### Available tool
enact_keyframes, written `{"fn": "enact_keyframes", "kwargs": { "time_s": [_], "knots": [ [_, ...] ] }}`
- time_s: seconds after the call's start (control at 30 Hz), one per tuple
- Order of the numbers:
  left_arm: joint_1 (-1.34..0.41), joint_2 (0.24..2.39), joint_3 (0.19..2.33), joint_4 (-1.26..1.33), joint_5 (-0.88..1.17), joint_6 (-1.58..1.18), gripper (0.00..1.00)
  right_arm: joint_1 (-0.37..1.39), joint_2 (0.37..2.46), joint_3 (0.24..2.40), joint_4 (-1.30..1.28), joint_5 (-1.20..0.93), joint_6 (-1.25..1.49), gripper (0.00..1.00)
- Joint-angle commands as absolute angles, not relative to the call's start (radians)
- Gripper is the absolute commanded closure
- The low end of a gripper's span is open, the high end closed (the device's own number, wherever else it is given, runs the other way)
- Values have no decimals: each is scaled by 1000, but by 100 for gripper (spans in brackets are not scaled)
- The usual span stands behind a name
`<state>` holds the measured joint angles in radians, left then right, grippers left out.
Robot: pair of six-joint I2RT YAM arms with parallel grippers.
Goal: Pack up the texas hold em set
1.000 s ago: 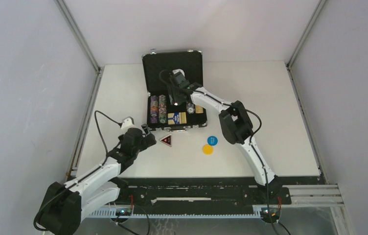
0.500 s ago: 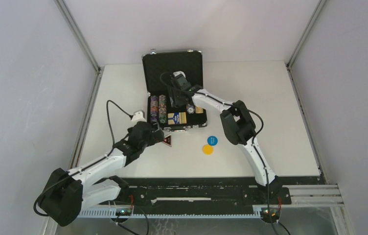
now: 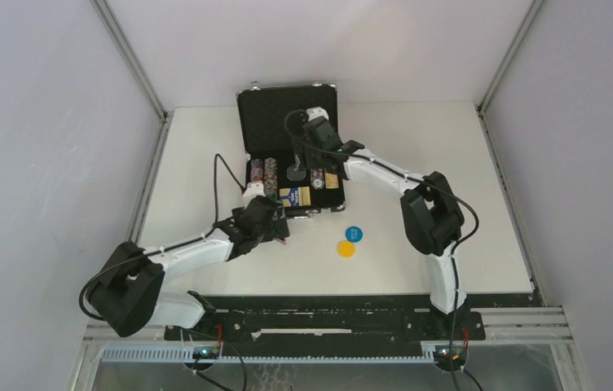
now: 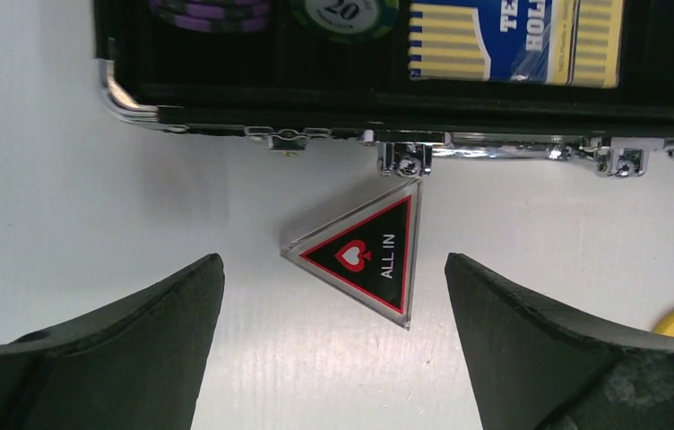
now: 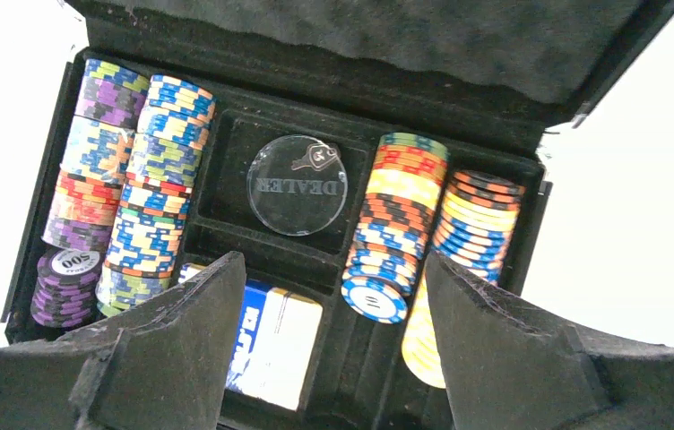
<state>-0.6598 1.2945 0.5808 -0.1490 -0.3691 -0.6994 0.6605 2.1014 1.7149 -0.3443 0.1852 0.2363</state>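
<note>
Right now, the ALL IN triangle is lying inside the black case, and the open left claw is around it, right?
Not quite. The ALL IN triangle lies on the table, just outside the front edge of the black case, not inside it. The left wrist view shows this. The left claw is indeed open around it.

Open briefcase (image 3: 266, 114) holds chips (image 5: 159, 179); token (image 4: 365, 255) outside

Left hand (image 3: 275, 229) swung in across the white bench (image 3: 466, 163) and ended up straddling the red-black triangular "ALL IN" token (image 4: 367, 253). Right hand (image 5: 333, 260) backed away over the small black silver-edged briefcase (image 3: 287, 110) and spread wider.
</note>
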Motion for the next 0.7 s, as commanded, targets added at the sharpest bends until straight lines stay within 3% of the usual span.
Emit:
{"fn": "enact_keyframes", "kwargs": {
  "time_s": [0.0, 0.5, 0.67],
  "knots": [
    [-682, 1364, 657, -164, -407, -696, 2, 643, 1982, 1639, -272, 203, 232, 19],
    [-751, 1536, 758, -240, -439, -678, 6, 620, 1914, 1527, -238, 176, 254, 19],
    [-756, 1547, 768, -264, -430, -678, 20, 618, 1914, 1518, -236, 176, 257, 19]
  ]
}}
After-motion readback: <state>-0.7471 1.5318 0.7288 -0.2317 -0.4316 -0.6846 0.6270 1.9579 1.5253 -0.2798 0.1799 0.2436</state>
